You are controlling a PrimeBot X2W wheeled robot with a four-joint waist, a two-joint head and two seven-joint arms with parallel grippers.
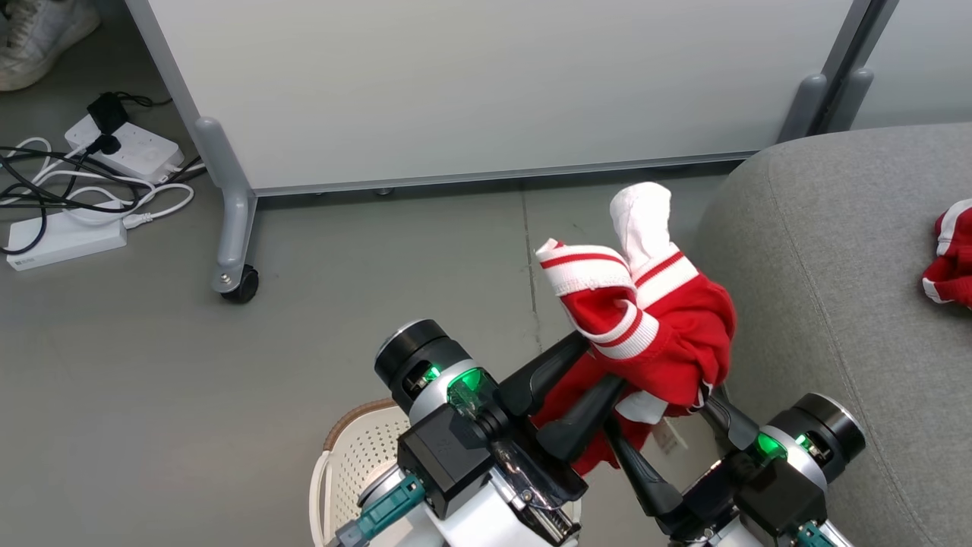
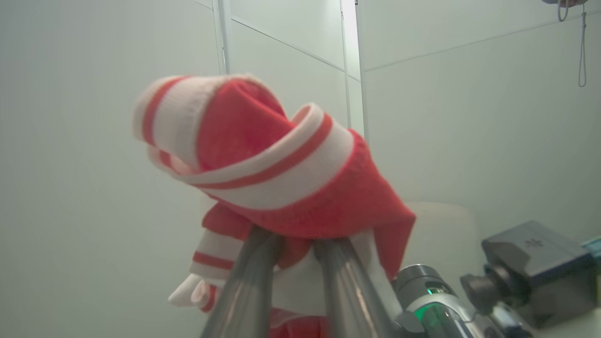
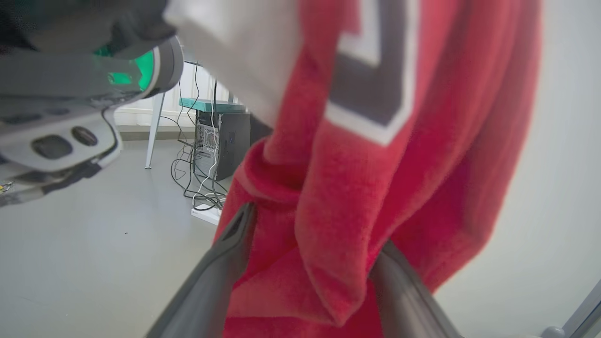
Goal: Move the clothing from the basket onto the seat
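A red garment with white striped cuffs (image 1: 661, 319) hangs in the air between the basket and the seat. My left gripper (image 1: 602, 363) is shut on a fold of it; in the left wrist view its fingers (image 2: 253, 277) pinch the cloth (image 2: 281, 159). My right gripper (image 1: 657, 406) stands open under the garment, and red fabric (image 3: 375, 155) drapes between its spread fingers (image 3: 220, 263). The cream perforated basket (image 1: 357, 448) sits on the floor beneath my left arm, mostly hidden. The grey seat (image 1: 835, 304) is at the right, with another red and white garment (image 1: 949, 258) lying on it.
A pale wheeled partition panel (image 1: 471, 83) stands behind, one caster (image 1: 240, 287) on the grey floor. Power strips and tangled cables (image 1: 83, 190) lie at the far left, near a white shoe (image 1: 38, 38). A computer tower (image 3: 220, 141) shows in the right wrist view.
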